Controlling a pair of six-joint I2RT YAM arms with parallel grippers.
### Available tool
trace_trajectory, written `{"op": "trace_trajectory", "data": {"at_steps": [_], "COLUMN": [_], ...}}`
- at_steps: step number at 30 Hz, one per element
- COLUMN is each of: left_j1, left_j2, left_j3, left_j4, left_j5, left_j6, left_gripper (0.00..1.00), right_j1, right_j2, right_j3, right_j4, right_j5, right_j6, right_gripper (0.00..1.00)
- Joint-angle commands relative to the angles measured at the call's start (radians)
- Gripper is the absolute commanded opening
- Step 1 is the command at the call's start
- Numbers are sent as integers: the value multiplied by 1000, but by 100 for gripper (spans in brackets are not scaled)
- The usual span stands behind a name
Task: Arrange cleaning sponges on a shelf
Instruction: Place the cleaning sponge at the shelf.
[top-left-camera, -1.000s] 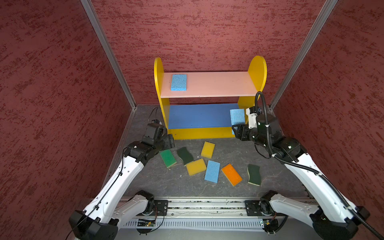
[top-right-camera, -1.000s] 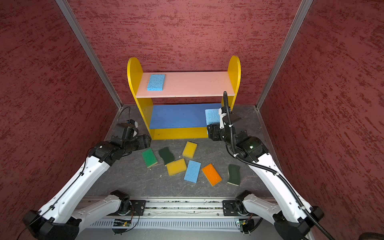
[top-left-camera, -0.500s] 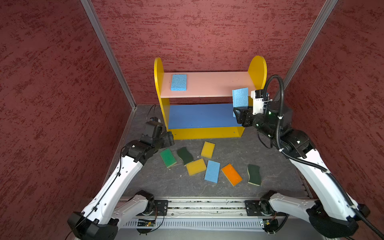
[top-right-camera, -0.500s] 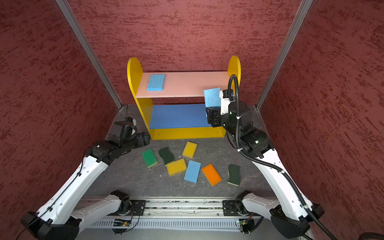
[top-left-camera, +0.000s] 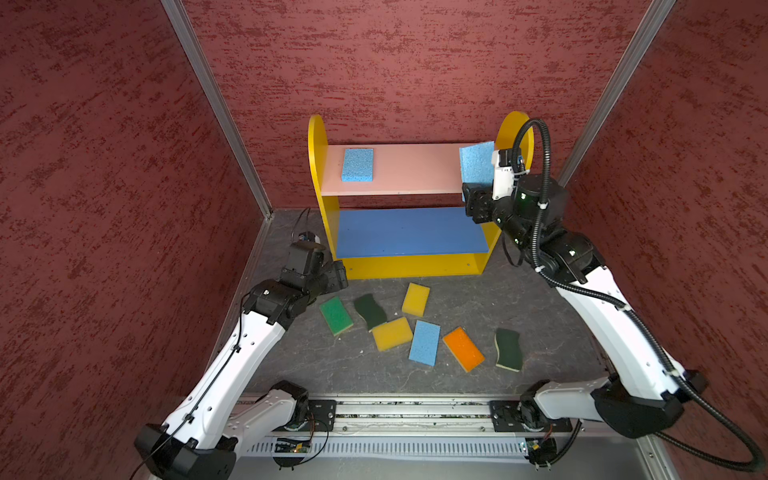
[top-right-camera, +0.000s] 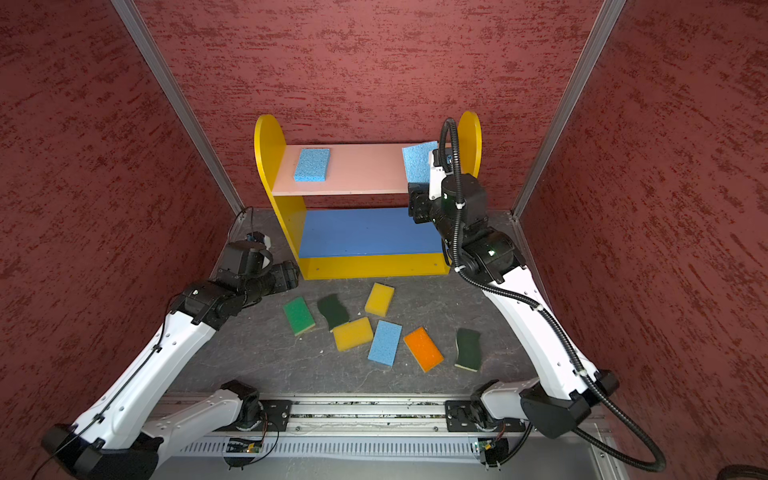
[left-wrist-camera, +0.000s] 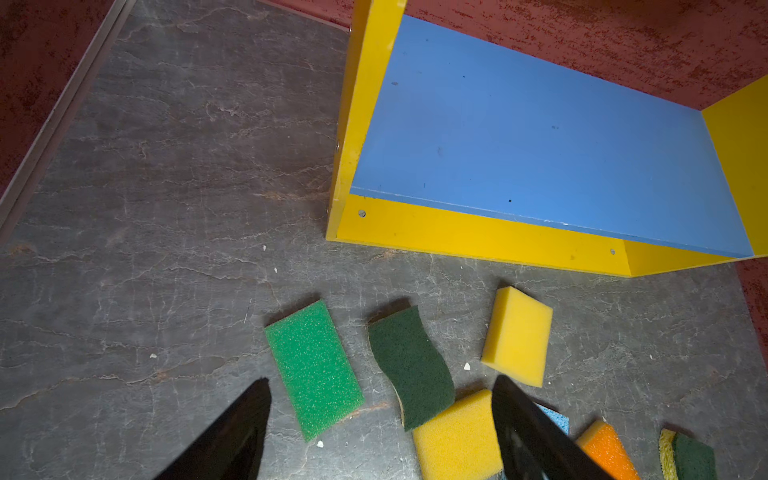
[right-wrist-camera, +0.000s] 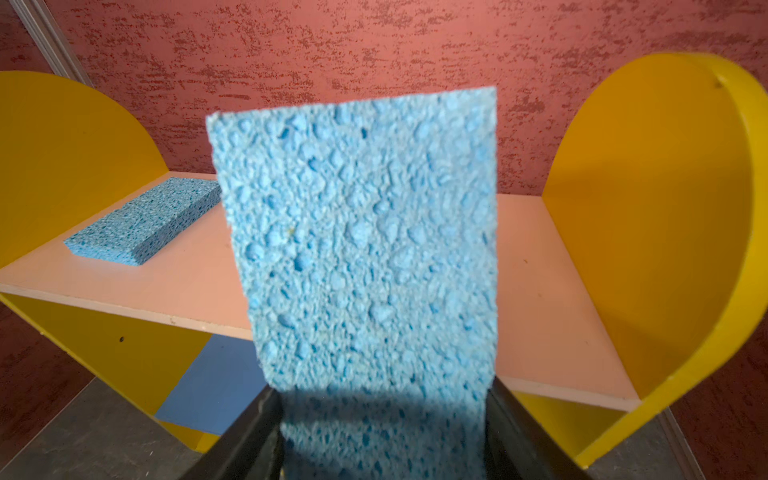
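Before red walls (top-left-camera: 415, 62), right end effector (right-wrist-camera: 382, 419) pinches a blue sponge (right-wrist-camera: 361, 232) at the shelf (top-left-camera: 399, 174); left end effector (left-wrist-camera: 382, 386) spread.

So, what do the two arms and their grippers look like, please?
Both arms have white shells on the long links, with black joints and bases. The left arm carries a thin black cable along its shell. The right arm has a thick ribbed black hose running along it. The left gripper and the right gripper both have black, tapering fingers.
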Motion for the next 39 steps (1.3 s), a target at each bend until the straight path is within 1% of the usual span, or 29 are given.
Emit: {"op": "trace_trajectory", "data": {"at_steps": [1,3,7,14,20,25,31,39], "left_j1": [4,6,11,34,49,51,54,72], "left_j2": [15,20,23,33,54,73,75,75], "left_j3": [21,22,22,14,0,-1,-14,-38], "left_j4": [35,42,47,71,101,112,134,145], "left_j5": [-14,-16,-21,-18,-4,1,5,8], "left_j6": [2,5,9,19,18,21,21,30], "left_gripper": [84,84,84,84,84,84,84,84], "right_j1": [-7,-12,-27,-76,-107,-121,-132,-132], "right_j2": [50,98,148,232,271,319,363,427], "right_j3": [79,113,172,280,325,382,430,528], "right_j4": [25,14,-12,-92,-129,-185,-214,-287], "right_j5": [48,59,88,72,59,69,40,41], "right_j6": [-51,-46,-32,9,36,68,96,114], "right_gripper": [69,69,69,67,67,68,67,67]}}
